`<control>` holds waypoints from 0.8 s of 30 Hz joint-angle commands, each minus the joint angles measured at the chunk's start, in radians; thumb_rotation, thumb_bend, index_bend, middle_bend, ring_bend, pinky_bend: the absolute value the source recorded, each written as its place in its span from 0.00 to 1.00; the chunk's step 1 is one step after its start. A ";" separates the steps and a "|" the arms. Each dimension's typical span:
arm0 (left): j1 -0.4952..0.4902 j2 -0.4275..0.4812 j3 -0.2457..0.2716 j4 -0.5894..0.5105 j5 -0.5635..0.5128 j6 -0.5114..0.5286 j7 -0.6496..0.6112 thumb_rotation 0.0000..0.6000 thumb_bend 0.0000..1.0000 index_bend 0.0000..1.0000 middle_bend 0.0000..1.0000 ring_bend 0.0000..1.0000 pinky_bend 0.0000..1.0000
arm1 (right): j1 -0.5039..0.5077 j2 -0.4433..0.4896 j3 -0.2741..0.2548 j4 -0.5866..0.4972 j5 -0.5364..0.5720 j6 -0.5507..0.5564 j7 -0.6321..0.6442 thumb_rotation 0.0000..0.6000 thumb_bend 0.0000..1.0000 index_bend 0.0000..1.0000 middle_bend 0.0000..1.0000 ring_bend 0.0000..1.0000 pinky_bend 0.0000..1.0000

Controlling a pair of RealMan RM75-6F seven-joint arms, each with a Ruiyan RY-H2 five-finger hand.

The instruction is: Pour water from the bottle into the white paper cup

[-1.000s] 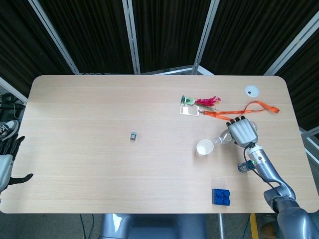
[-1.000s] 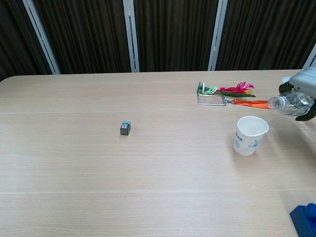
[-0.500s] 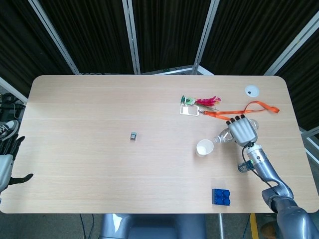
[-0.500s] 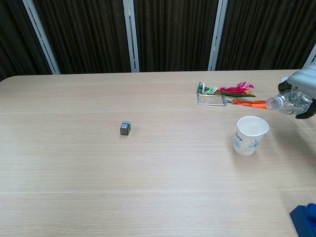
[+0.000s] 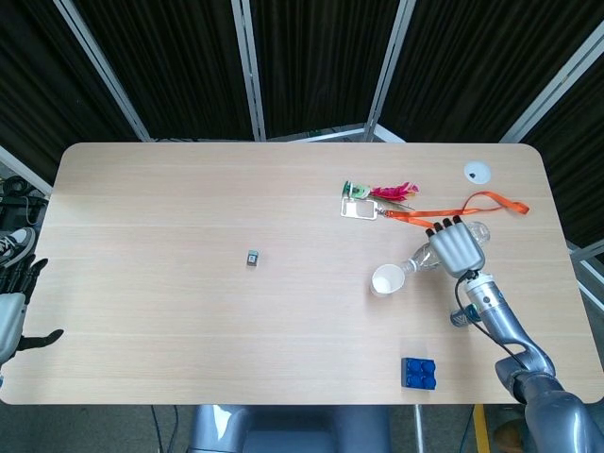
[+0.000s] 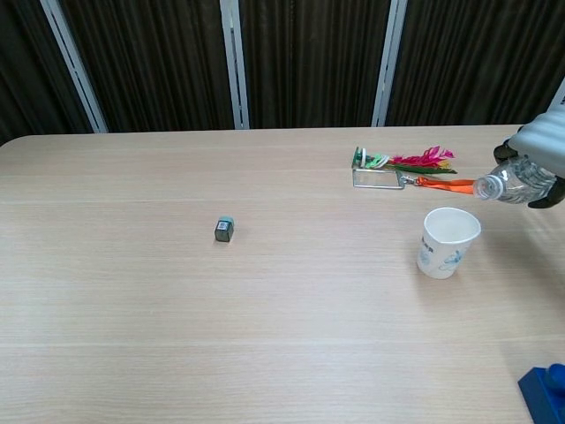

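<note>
A white paper cup (image 5: 385, 279) (image 6: 448, 241) stands upright on the table, right of centre. My right hand (image 5: 456, 247) (image 6: 541, 150) grips a clear plastic bottle (image 5: 418, 260) (image 6: 515, 184) lying nearly level, its open neck pointing left and hanging just above and right of the cup's rim. No stream of water is visible. My left hand (image 5: 13, 307) hangs off the table's left edge with its fingers apart, holding nothing.
A pink feathered shuttlecock with a card holder (image 5: 374, 200) and an orange lanyard (image 5: 469, 205) lie behind the cup. A blue brick (image 5: 418, 373) sits near the front edge. A small dark block (image 5: 252, 257) rests mid-table, and a white disc (image 5: 477, 171) at the far right.
My right hand has tipped the bottle's neck slightly further toward the cup. The cup and the left hand have not moved.
</note>
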 commanded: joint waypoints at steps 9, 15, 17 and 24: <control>-0.001 -0.001 0.001 -0.001 -0.003 -0.001 0.005 1.00 0.00 0.00 0.00 0.00 0.00 | -0.001 -0.006 -0.010 0.018 -0.012 0.018 -0.042 1.00 0.35 0.55 0.61 0.56 0.59; -0.002 -0.001 0.001 -0.002 -0.005 -0.001 0.006 1.00 0.00 0.00 0.00 0.00 0.00 | -0.001 -0.010 -0.014 0.028 -0.017 0.025 -0.060 1.00 0.35 0.55 0.61 0.56 0.59; -0.001 -0.001 0.002 -0.003 -0.004 -0.001 0.006 1.00 0.00 0.00 0.00 0.00 0.00 | -0.002 -0.011 -0.015 0.029 -0.018 0.025 -0.061 1.00 0.35 0.55 0.61 0.56 0.59; -0.002 -0.001 0.002 -0.003 -0.005 -0.002 0.007 1.00 0.00 0.00 0.00 0.00 0.00 | -0.002 -0.013 -0.016 0.034 -0.018 0.027 -0.061 1.00 0.35 0.55 0.61 0.56 0.59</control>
